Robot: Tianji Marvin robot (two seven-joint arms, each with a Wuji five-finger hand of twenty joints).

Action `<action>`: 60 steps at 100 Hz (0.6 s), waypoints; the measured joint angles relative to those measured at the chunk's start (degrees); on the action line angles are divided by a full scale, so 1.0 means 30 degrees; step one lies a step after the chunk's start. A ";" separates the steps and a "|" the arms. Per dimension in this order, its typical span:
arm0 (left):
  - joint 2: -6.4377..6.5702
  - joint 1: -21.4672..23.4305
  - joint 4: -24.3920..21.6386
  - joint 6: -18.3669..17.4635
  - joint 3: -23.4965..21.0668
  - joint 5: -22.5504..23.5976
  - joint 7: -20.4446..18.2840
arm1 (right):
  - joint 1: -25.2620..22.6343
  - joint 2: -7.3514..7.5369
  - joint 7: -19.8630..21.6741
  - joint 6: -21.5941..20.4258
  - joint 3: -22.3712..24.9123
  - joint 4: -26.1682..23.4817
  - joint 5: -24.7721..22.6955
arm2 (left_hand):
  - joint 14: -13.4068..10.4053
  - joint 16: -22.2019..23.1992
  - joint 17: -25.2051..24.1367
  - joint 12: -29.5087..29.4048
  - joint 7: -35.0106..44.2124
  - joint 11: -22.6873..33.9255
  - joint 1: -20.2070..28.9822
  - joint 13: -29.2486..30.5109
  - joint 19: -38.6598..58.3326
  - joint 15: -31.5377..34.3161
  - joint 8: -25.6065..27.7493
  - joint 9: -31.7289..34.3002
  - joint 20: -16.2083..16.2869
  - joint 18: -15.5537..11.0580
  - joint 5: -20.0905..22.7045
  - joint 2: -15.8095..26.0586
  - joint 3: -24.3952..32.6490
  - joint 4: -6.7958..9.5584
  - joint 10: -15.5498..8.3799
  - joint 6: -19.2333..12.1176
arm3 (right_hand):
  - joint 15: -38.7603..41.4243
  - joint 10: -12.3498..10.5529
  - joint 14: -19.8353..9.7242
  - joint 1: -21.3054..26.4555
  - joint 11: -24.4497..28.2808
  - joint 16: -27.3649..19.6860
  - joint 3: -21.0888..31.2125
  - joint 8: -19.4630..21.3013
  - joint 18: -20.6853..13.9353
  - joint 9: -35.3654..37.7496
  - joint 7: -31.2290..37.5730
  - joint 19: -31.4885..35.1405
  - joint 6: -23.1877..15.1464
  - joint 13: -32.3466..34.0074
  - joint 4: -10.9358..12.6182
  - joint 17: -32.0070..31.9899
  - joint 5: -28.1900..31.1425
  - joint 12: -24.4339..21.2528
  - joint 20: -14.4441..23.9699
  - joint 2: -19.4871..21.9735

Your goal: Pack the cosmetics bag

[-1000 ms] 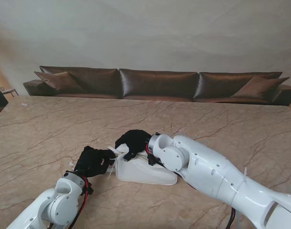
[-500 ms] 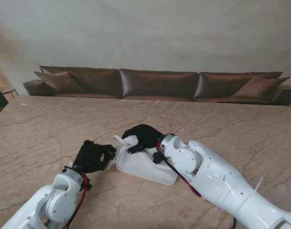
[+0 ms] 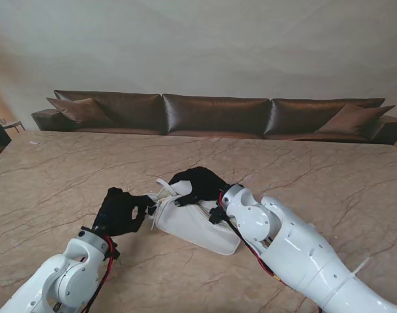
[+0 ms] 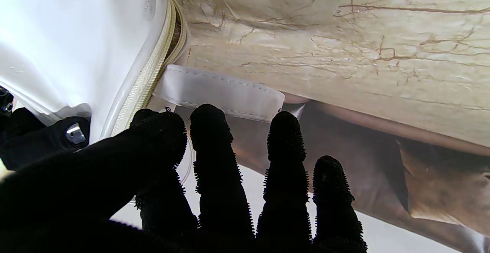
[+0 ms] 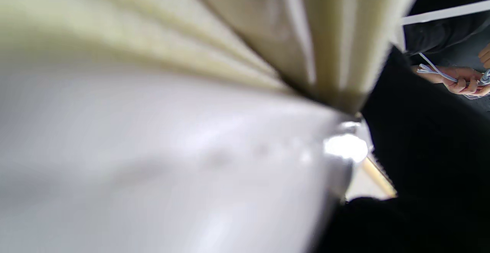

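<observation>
The white cosmetics bag lies tilted on the marble table in front of me. My right hand, in a black glove, curls over the bag's far top edge and grips it. In the right wrist view the bag's white side and cream zipper band fill the blurred picture. My left hand is at the bag's left end. There the thumb and forefinger are partly closed at the end of the zipper. A white strap tab lies just past the other fingertips. What is inside the bag is hidden.
A long brown leather sofa runs along the table's far edge. Bare marble lies to both sides and beyond the bag. In the right wrist view a person's hand holds a white cord behind me.
The bag has slid left and away from me and tilted up at its far end, carried by my right hand. My left hand rose a little at the bag's end.
</observation>
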 measured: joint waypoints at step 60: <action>0.0329 0.0627 0.0116 0.0013 -0.0722 0.0269 -0.0685 | -0.1148 -0.0676 -0.3277 0.0448 0.1747 0.0265 0.1665 | 0.0000 0.0241 0.0004 0.0257 -0.2214 -0.0054 -0.0525 0.0162 -0.0049 0.0216 0.0097 0.0581 -0.0010 -0.0143 -0.0101 0.0011 0.1035 0.0186 0.0036 0.0770 | 0.0290 -0.0185 0.0076 -0.0013 0.0494 0.0154 -0.0915 0.0667 0.0324 0.0492 -0.0273 0.0090 -0.0448 0.0246 -0.0054 0.0071 0.0747 0.0410 0.0429 -0.0003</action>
